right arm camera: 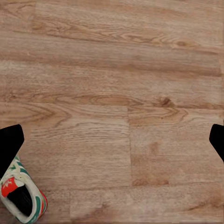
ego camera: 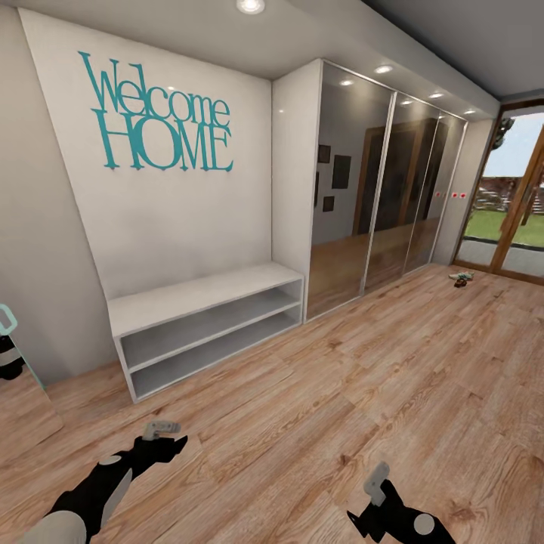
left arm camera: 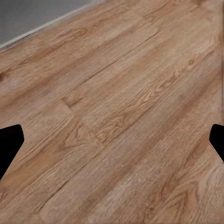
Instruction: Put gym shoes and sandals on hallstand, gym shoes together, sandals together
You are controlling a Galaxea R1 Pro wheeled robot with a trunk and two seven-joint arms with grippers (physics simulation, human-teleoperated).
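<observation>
Light-grey hallstand (ego camera: 204, 295), flat top w/ two long open shelves, at left wall; wood-grain plank floor (ego camera: 363, 393); L gripper (left arm camera: 112, 140) fingers apart; R gripper (right arm camera: 112, 140) apart, cream green-striped gym shoe (right arm camera: 22, 196) on planks nearby; small shoes (ego camera: 462, 278) far right by door.
</observation>
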